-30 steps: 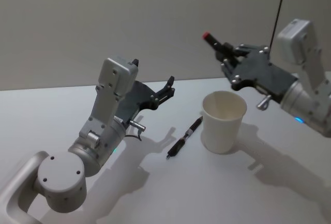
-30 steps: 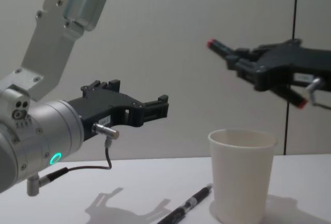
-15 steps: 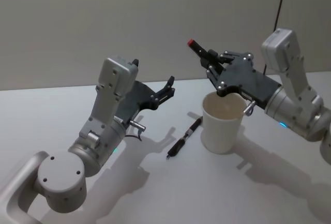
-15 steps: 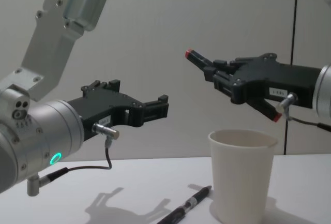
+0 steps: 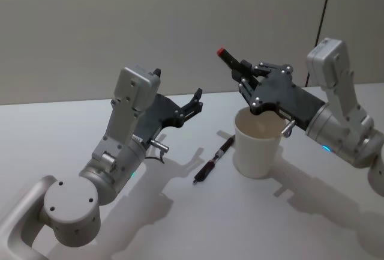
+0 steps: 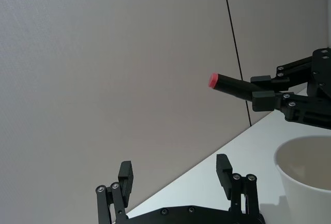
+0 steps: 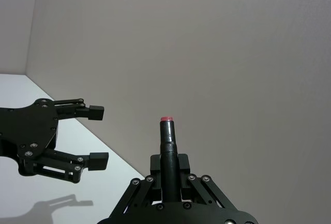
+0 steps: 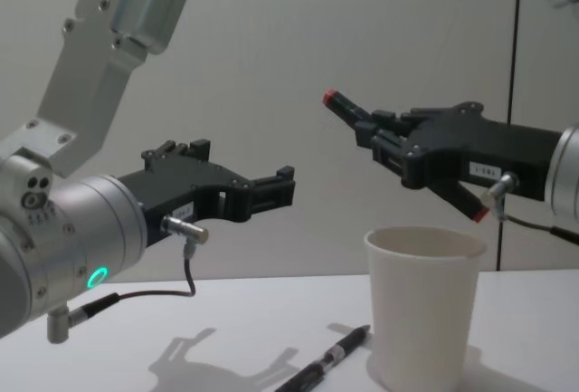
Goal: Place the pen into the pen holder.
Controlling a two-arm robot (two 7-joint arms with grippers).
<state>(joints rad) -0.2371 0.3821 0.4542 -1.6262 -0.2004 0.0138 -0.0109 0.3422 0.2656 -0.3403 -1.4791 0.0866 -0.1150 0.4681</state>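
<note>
My right gripper (image 5: pixel 246 72) is shut on a black pen (image 5: pixel 234 60) with a red end. The pen is held tilted, red end up and away from me, just above the rim of the pen holder (image 5: pixel 258 146). The holder is a white paper cup standing upright on the table. From the chest view the pen (image 8: pixel 348 109) slants through the right gripper (image 8: pixel 375 134), its lower end hanging over the pen holder (image 8: pixel 423 306). My left gripper (image 5: pixel 195 101) hovers open to the left, holding nothing. In the left wrist view its fingers (image 6: pixel 223 168) stand apart.
A second black pen (image 5: pixel 214 160) lies on the white table (image 5: pixel 72 134) just left of the cup, also seen low in the chest view (image 8: pixel 330 360). A plain wall stands behind. Open table surface lies in front of and to the right of the cup.
The right gripper has carried the pen left and down, from high at the right to just over the cup's rim. The left arm has stayed still.
</note>
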